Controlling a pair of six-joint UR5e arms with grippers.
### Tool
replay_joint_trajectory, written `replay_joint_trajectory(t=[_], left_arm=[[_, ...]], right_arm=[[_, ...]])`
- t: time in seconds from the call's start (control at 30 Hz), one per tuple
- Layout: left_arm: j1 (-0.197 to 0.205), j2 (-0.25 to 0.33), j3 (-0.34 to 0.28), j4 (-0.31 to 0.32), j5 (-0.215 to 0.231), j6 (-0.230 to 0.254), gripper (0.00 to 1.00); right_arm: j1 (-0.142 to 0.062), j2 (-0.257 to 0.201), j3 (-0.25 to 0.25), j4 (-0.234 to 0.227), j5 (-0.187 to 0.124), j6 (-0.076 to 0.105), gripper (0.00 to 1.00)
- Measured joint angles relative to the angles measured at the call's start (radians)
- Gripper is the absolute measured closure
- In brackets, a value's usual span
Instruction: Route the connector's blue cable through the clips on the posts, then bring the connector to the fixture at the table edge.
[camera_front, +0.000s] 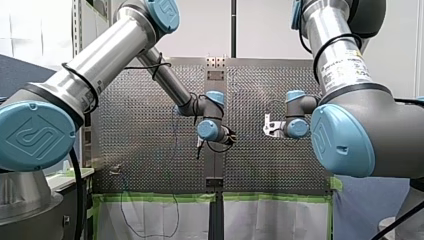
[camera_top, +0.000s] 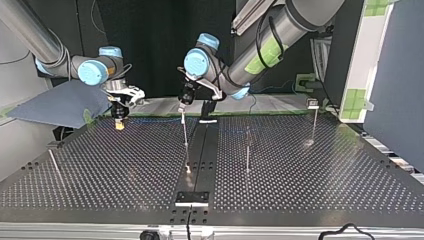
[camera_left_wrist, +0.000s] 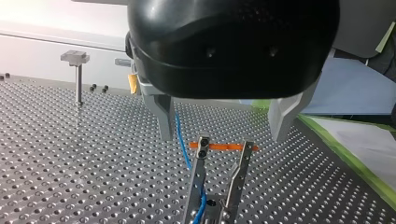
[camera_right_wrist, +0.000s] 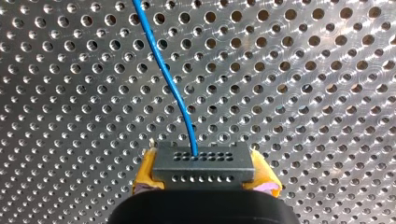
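Two metal fingers (camera_left_wrist: 163, 116) of the left gripper (camera_left_wrist: 223, 134) stand apart above the clip (camera_left_wrist: 199, 163) in the left wrist view; the blue cable (camera_left_wrist: 181, 135) runs down along that clip. In the right wrist view, you see the right gripper (camera_right_wrist: 201, 175) clamping the connector (camera_right_wrist: 201, 161).

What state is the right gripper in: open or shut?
The right gripper is shut on the connector: in its wrist view, yellow pads press both ends of the block, and the cable leaves its face.
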Motion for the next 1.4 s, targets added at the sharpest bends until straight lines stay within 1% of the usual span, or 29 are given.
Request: replay_joint_trajectory(t=[0.5, 0.63, 0.8, 1.0, 1.1, 1.23, 1.4], left_arm=[[-0.002, 0.000, 0.000, -0.005, -0.001, -0.001, 0.00], [-0.010, 0.005, -0.008, -0.017, -0.020, 0.006, 0.00], [-0.022, 0.035, -0.040, 0.006, -0.052, 0.008, 0.00], [-0.027, 0.082, -0.087, 0.045, -0.093, -0.028, 0.00], [-0.031, 0.107, -0.113, 0.063, -0.104, -0.053, 0.00], [-0.033, 0.137, -0.142, 0.089, -0.100, -0.082, 0.00], [-0.033, 0.176, -0.181, 0.128, -0.075, -0.121, 0.00]], right_arm=[[0.000, 0.000, 0.000, 0.000, 0.000, 0.000, 1.00], [0.000, 0.000, 0.000, 0.001, 0.000, 0.000, 1.00], [0.000, 0.000, 0.000, 0.006, 0.000, -0.001, 1.00], [0.000, 0.000, 0.000, 0.005, 0.000, -0.001, 1.00], [0.000, 0.000, 0.000, 0.005, 0.000, -0.001, 1.00], [-0.001, 0.000, 0.000, 0.006, 0.000, -0.001, 1.00], [-0.004, 0.000, 0.000, 0.008, -0.001, 0.001, 1.00]])
